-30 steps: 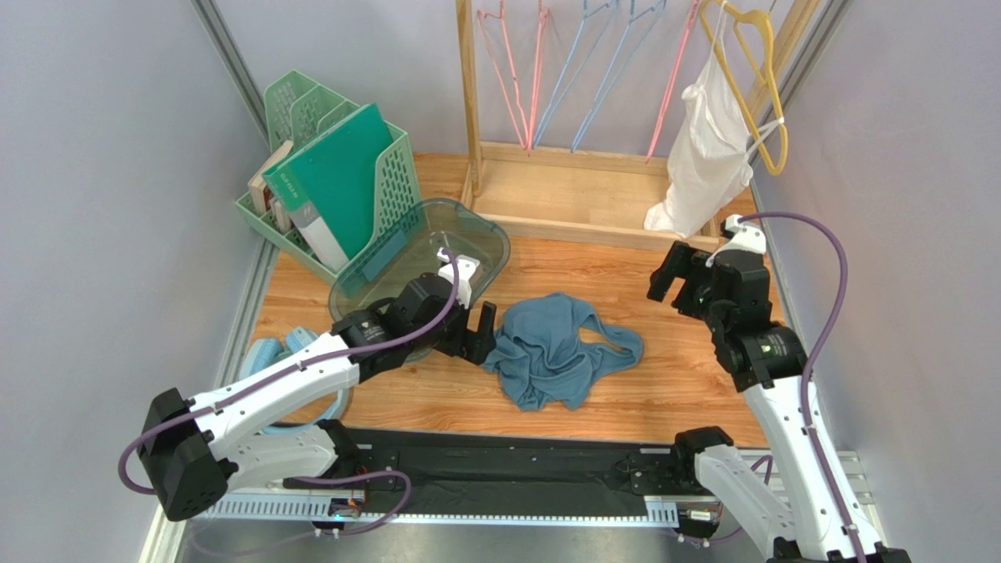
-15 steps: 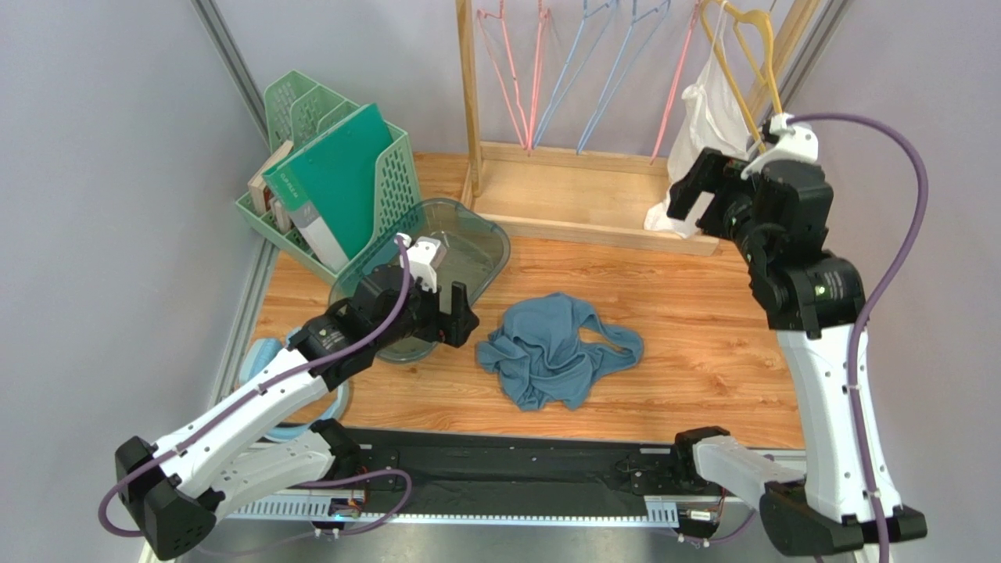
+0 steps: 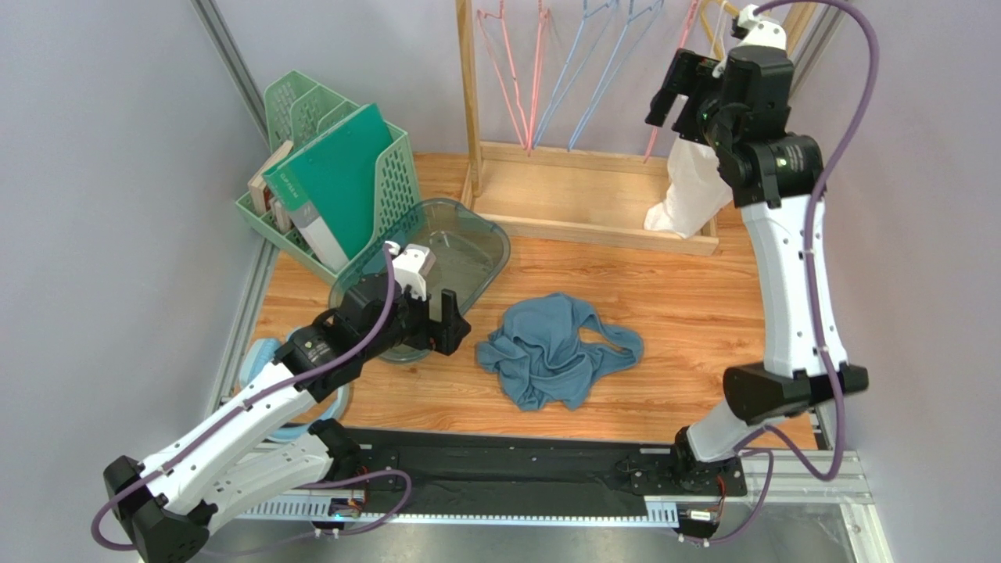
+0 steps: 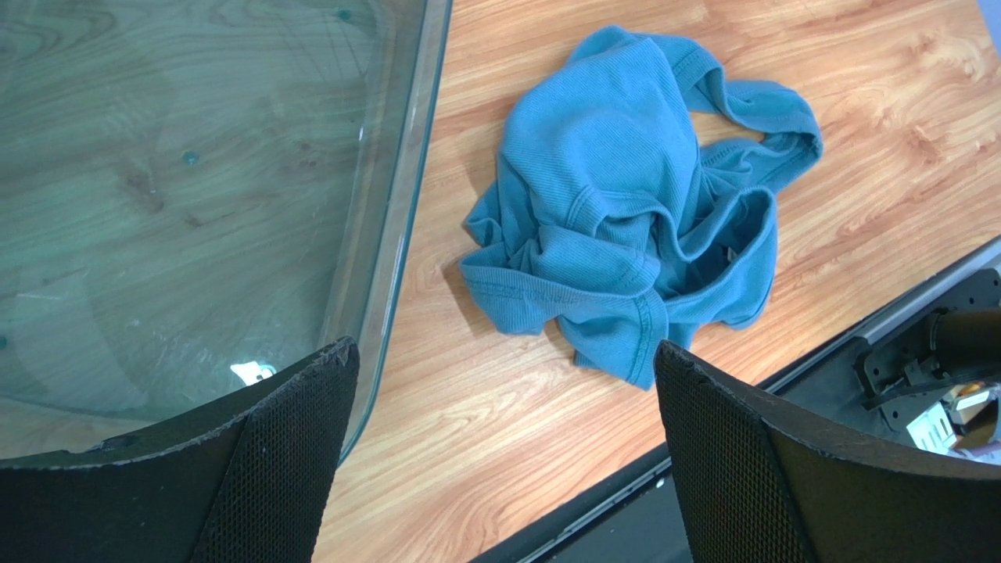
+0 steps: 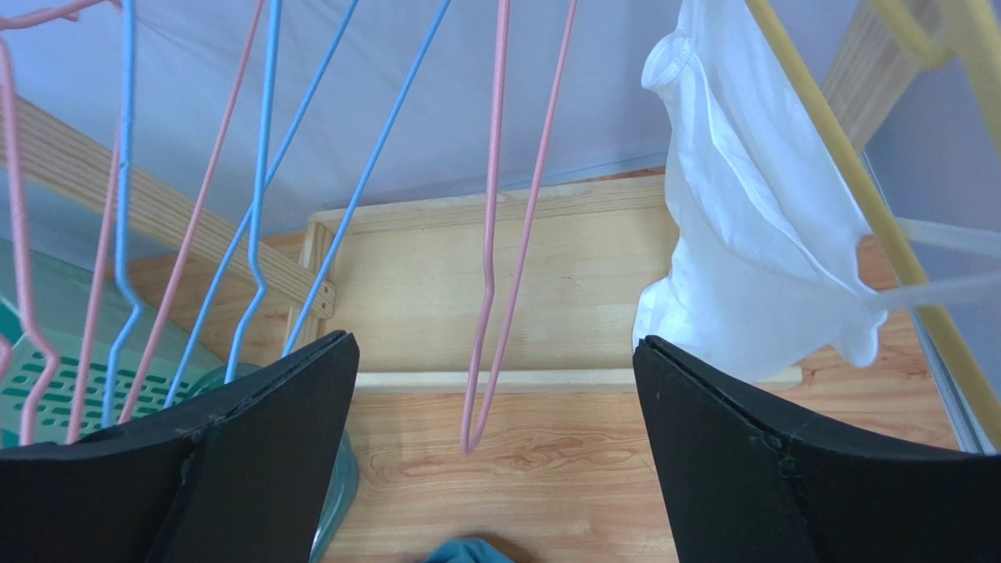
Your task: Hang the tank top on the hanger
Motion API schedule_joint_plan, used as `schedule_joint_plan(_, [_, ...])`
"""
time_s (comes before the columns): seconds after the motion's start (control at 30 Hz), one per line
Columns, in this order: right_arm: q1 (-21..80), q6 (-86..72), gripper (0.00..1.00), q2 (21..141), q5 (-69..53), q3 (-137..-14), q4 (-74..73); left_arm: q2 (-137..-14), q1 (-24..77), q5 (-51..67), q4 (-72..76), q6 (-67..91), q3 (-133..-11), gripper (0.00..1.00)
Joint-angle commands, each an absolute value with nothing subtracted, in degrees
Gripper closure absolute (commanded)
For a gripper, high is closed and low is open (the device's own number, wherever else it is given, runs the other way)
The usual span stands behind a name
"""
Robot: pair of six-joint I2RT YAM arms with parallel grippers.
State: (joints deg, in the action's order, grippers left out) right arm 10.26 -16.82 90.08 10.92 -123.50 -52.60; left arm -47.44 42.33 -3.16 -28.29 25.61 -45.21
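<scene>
**Open counter around the tank top; a crowded rack at the back**

The tank top point(image 3: 558, 364) is surrounded by bare counter point(image 3: 693, 305) on its right and far sides; on its left only a narrow strip of wood is left before the rim of the clear tub point(image 3: 470, 235), and the wide-open left end effector point(image 3: 437, 323) is held above that rim; the near side is bounded by a black rail point(image 3: 505, 463); the left rear corner is taken up by a green file basket point(image 3: 388, 164). At the rack, the pink hanger point(image 5: 486, 235) is framed between the spread fingers of the right end effector point(image 5: 494, 352), with open air on either side; it is flanked on the left by light-blue hangers point(image 5: 264, 176) and on the right by the white garment point(image 5: 752, 246) and yellow hanger point(image 5: 823, 153); the wooden base point(image 3: 588, 194) lies beneath.
</scene>
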Motion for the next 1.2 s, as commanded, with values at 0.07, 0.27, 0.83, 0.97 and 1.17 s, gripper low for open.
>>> schedule_joint_plan(0.07, [10.5,-14.3,0.06,99.2,12.7,-131.7,-51.6,-45.1,42.2,-3.4,-29.0,25.9,-44.0,0.01])
schedule_joint_plan(0.27, [10.8,-12.0,0.09,104.2,19.6,-133.0,-50.7,-43.8,42.0,-3.4,-29.4,26.5,-42.9,0.01])
schedule_joint_plan(0.83, [14.2,-6.1,0.71,104.1,27.2,-132.2,-48.4,-43.4,42.0,-3.3,-29.0,27.1,-41.6,0.01])
schedule_joint_plan(0.97, [14.2,-5.5,0.86,103.6,27.0,-132.1,-48.3,-43.2,42.0,-3.3,-29.0,27.2,-41.3,0.01])
schedule_joint_plan(1.17, [14.3,-4.7,1.0,102.0,26.3,-132.1,-47.3,-43.2,42.0,-3.3,-29.0,27.4,-41.1,0.01])
